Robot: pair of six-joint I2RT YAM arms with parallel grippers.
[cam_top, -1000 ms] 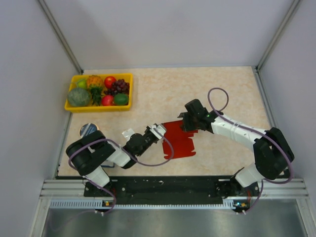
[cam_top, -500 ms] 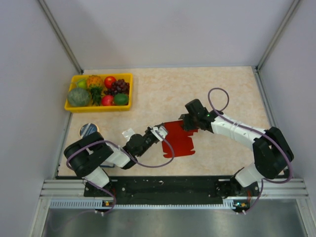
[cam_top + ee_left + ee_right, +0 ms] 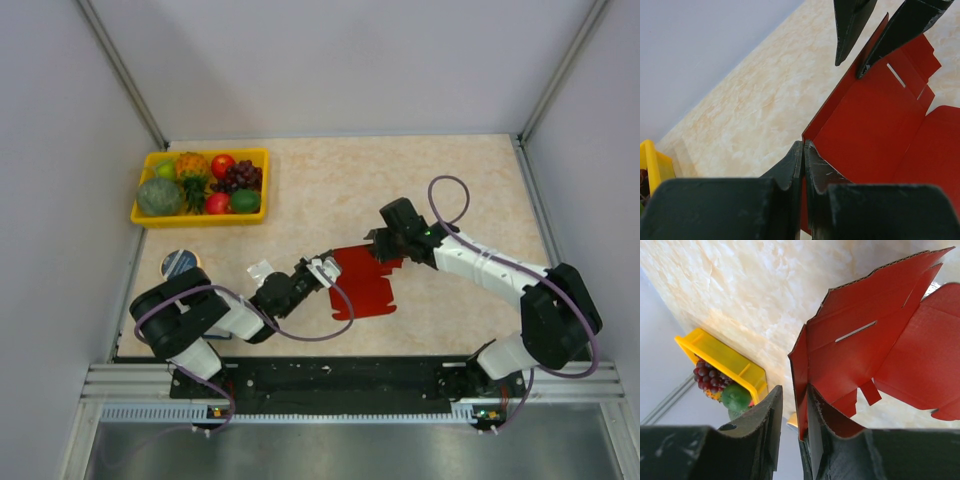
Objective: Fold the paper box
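At the middle of the bench [image 3: 300,190], the left end effector [image 3: 803,146] is pinching the paper box [image 3: 365,288] by its left corner, jaws nearly together, arm reaching low and rightward. The right end effector [image 3: 791,392] is straddling a raised far flap, jaws narrow with a gap showing, arm stretching leftward.

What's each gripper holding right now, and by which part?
Left gripper pinches the thin red cardboard box blank at a flap corner. Right gripper straddles the raised flap's edge, fingers not clamped.

Left arm [image 3: 238,312] jaws clamped; right arm [image 3: 480,264] jaws slightly parted.
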